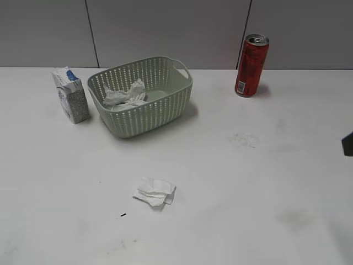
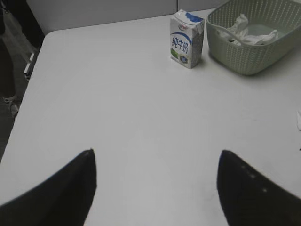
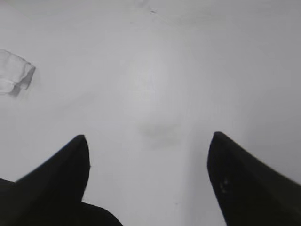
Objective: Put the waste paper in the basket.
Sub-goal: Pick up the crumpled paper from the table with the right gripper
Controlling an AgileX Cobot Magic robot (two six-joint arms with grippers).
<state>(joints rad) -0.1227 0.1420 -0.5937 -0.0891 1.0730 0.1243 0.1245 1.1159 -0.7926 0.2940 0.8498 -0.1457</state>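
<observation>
The sage-green basket (image 1: 144,107) stands at the back left of the table and holds crumpled white waste paper (image 1: 124,95); both show in the left wrist view, basket (image 2: 244,59) and paper (image 2: 249,35). One more wad of waste paper (image 1: 155,192) lies on the table in front, and at the left edge of the right wrist view (image 3: 14,73). My left gripper (image 2: 156,162) is open and empty over bare table. My right gripper (image 3: 146,143) is open and empty, right of the loose wad. Only a dark bit of the right arm (image 1: 348,144) shows in the exterior view.
A grey-white milk carton (image 1: 71,95) with a blue mark stands upright left of the basket, also in the left wrist view (image 2: 186,39). A red drink can (image 1: 251,65) stands at the back right. The table's left edge (image 2: 28,84) shows in the left wrist view.
</observation>
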